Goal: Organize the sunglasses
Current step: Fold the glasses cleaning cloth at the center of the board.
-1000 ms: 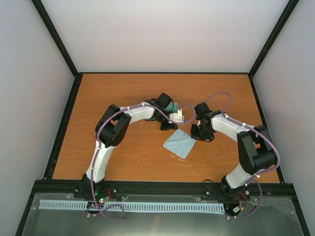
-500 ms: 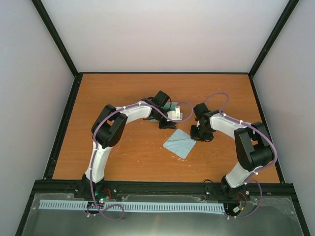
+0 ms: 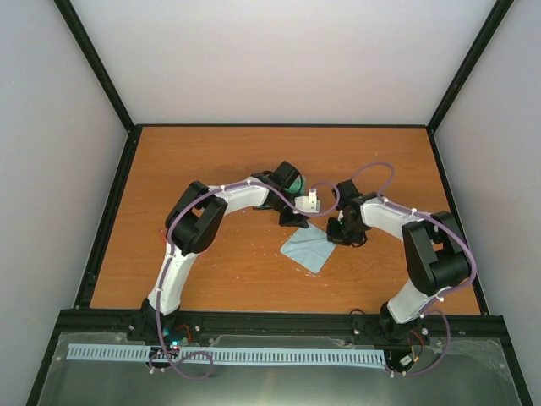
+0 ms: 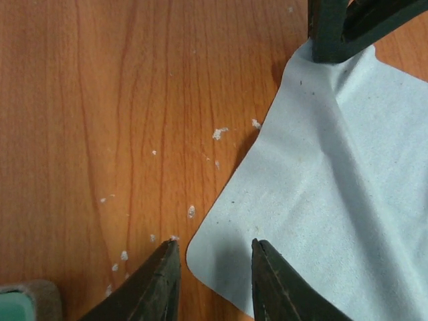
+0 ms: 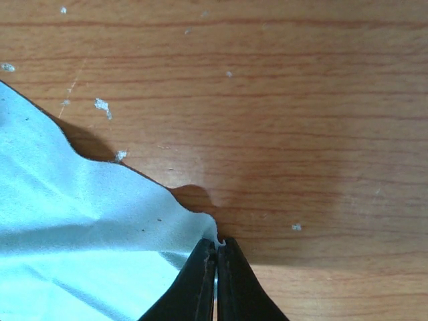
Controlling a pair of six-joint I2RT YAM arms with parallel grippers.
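Right wrist: right pincer (image 5: 215,249) pinches cloth (image 5: 80,227) corner; left pincer (image 4: 215,267) spread; sunglasses unseen.

- The cloth (image 3: 309,249) lies on the table (image 3: 211,161), near its middle, between the ends of the two arms.
- The left gripper (image 4: 215,245) hangs over the cloth's corner on the left arm's side. One finger is above bare table and the other above cloth (jaws apart).
- The right gripper (image 5: 216,242) sits at the cloth's right corner, pinching its tip.
- The case (image 3: 294,181) lies behind the left wrist, mostly hidden.
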